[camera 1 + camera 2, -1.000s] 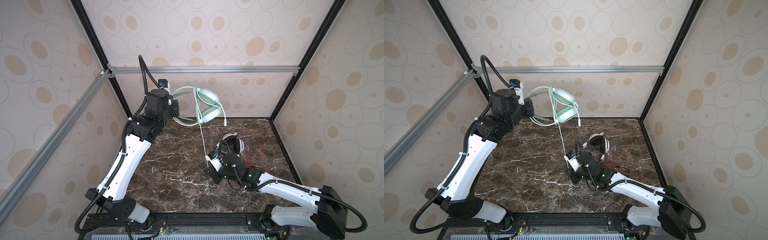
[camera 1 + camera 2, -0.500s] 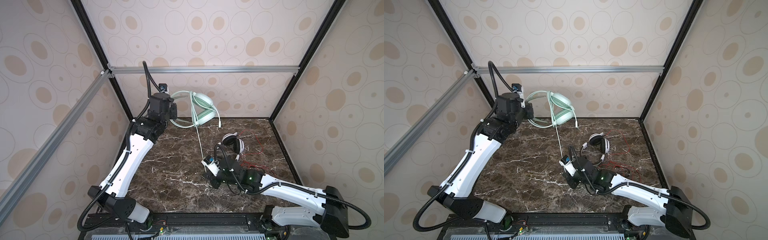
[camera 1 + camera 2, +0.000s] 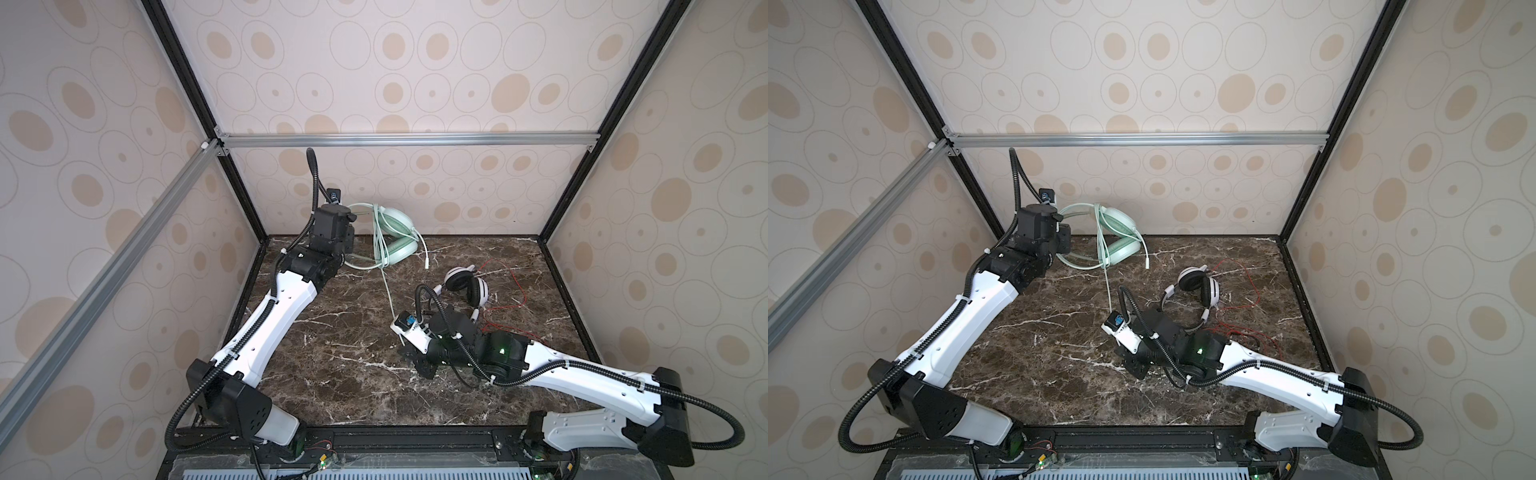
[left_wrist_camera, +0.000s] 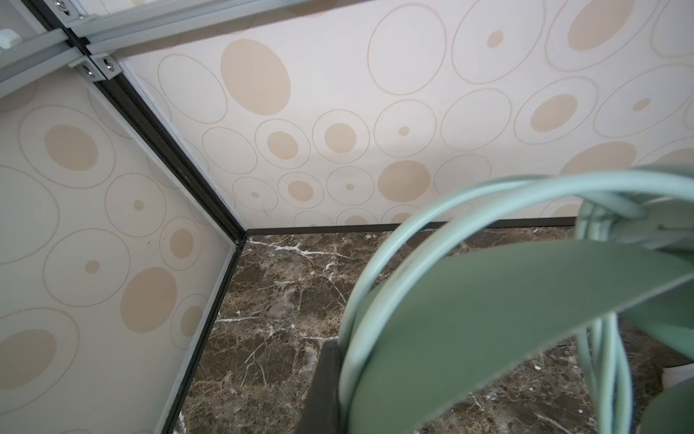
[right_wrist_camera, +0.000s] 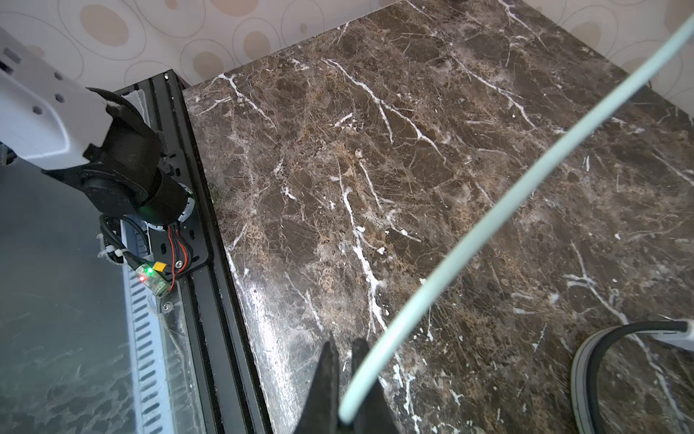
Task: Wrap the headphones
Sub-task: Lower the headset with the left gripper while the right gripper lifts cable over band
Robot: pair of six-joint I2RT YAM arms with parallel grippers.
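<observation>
Mint-green headphones point(image 3: 399, 253): headband point(image 4: 525, 300) clamped in left pincer point(image 3: 350, 247).
White-and-black headphones point(image 3: 461, 284): lying just beyond right pincer point(image 5: 344, 353), untouched.
Pale cable point(image 5: 488, 227): taut between pincers; right pincer clenched on it.
Risk: overtension could slip cable or tug headband loose.

Top views: high over the front edge of the desk point(image 3: 340, 374), facing down and back; both share all of it.
Left wrist: very near the mint-green headphones point(image 4: 488, 319), facing the back left corner.
Right wrist: low along the pale cable point(image 5: 488, 233), facing the front left corner.
</observation>
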